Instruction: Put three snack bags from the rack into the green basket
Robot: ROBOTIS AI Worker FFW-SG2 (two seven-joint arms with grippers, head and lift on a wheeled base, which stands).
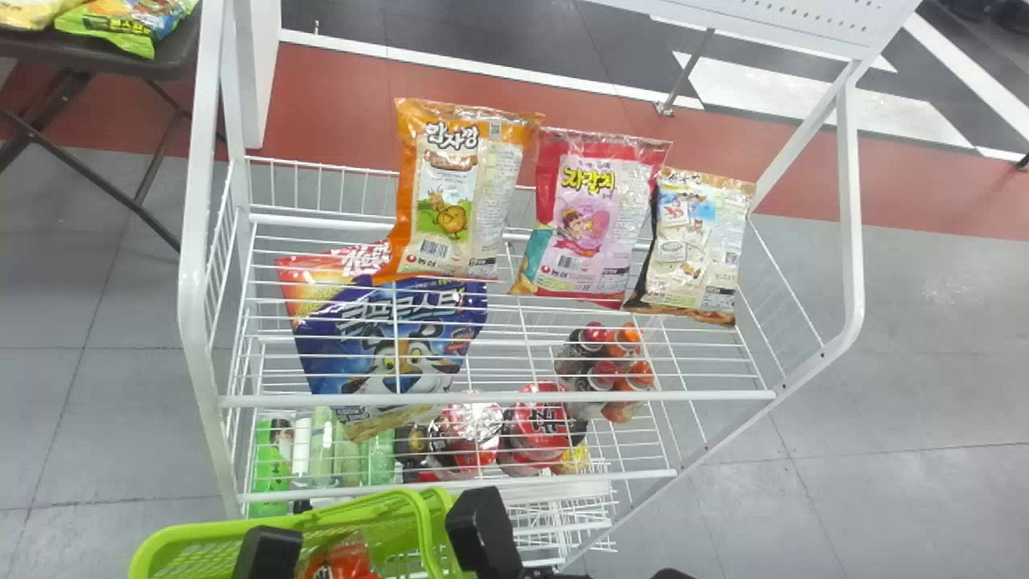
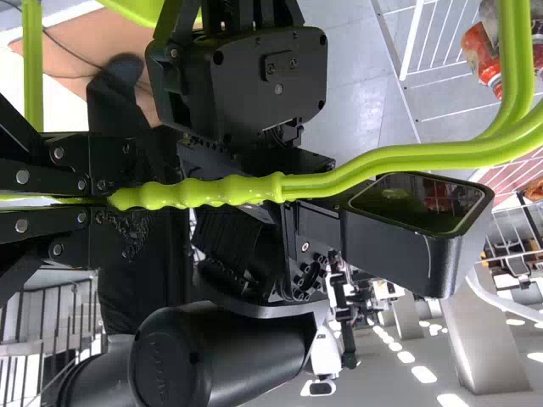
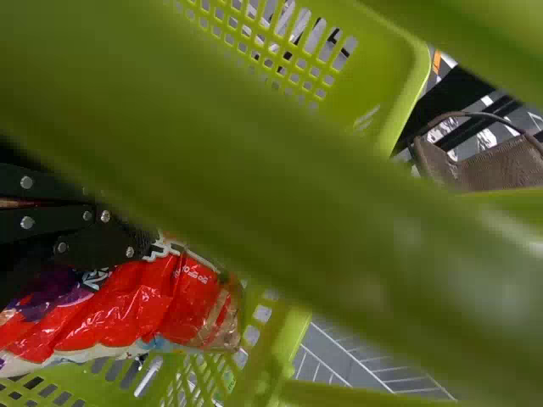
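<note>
Across the head view, a white wire rack (image 1: 498, 396), bearing orange bag (image 1: 442, 201), pink bag (image 1: 591, 213) and cream bag (image 1: 695, 241) side by side. Near its front, green basket (image 1: 165, 547) with red bag (image 1: 344, 559) inside. Low at the bottom edge, left gripper (image 1: 269, 553) and right gripper (image 1: 484, 527). In the left wrist view, fingers shut right by the green handle (image 2: 204, 193). In the right wrist view, fingers drawn together right by the red bag; cannot tell whether pinching it.
</note>
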